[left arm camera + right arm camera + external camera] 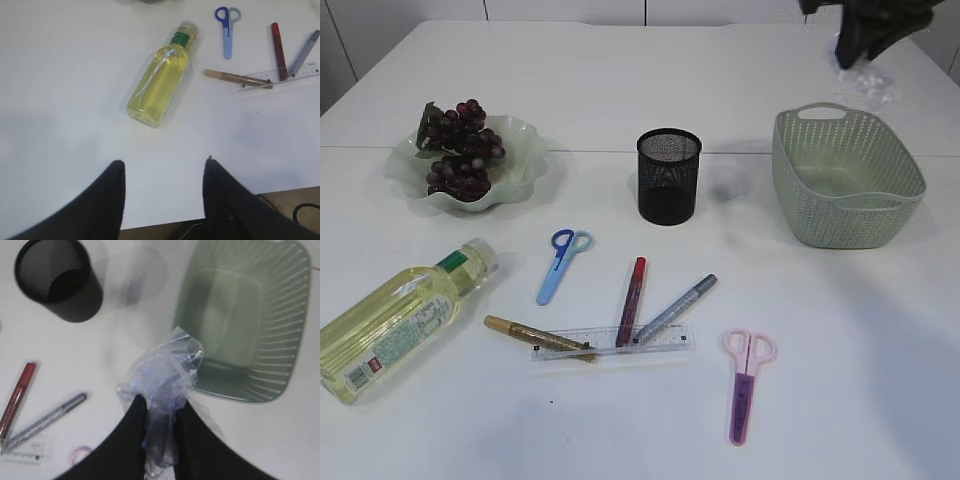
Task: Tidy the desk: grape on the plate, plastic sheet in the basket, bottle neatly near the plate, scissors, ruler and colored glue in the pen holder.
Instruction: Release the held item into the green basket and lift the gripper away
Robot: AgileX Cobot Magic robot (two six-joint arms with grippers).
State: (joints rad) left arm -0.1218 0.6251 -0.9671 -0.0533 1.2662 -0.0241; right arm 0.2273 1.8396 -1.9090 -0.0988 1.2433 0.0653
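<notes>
Nearest to the exterior camera lies the pink pair of scissors [748,380], flat on the white table [880,350]. A little further, the clear plastic ruler [613,343] lies under the tips of three glue pens: the gold glue pen [535,337], the red glue pen [632,300] and the silver glue pen [676,308]. On the left, the clear plastic bottle of yellow liquid [395,317] lies on its side, with its green neck label turned toward the pens. The blue pair of scissors [563,264] lies beyond the ruler.

The left gripper [162,167] hangs above bare table near the bottle's base; its fingers stand well apart and hold nothing.

Further back stand the black mesh pen holder [669,176], the pale green wavy plate [525,165] carrying the dark purple bunch of grapes [462,150], and the grey-green woven basket [845,180].

Farthest, the right gripper [159,407] is up in the air, just beside the basket's rim. Its fingers are narrow and pinch the crumpled transparent plastic sheet [165,372], which hangs loosely, wrinkled and shiny; the lower part seems to be over the table, not the basket.
</notes>
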